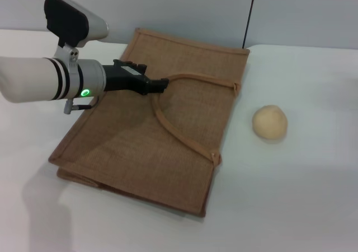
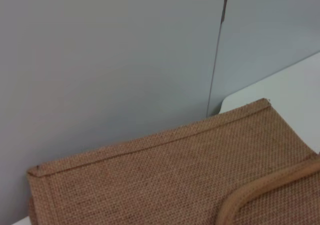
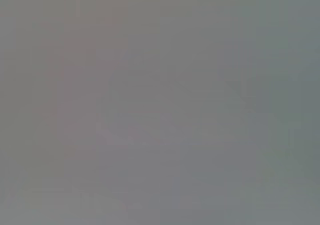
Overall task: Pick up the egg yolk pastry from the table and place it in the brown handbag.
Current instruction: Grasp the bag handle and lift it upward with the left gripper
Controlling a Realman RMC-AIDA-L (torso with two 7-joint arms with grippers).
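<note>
White bench (image 1: 313, 207), grey wall behind. The brown handbag (image 1: 128, 151) lies flat across the middle of the head view. My left claw (image 1: 162, 86) sits at the tan handle loop (image 1: 190, 137), tips at the strap; I cannot tell whether it grips. The egg yolk pastry (image 1: 269, 122) waits at centre right, beyond the bag's edge, well apart from that claw. My right claw is out of sight, though that side looks nearer.
</note>
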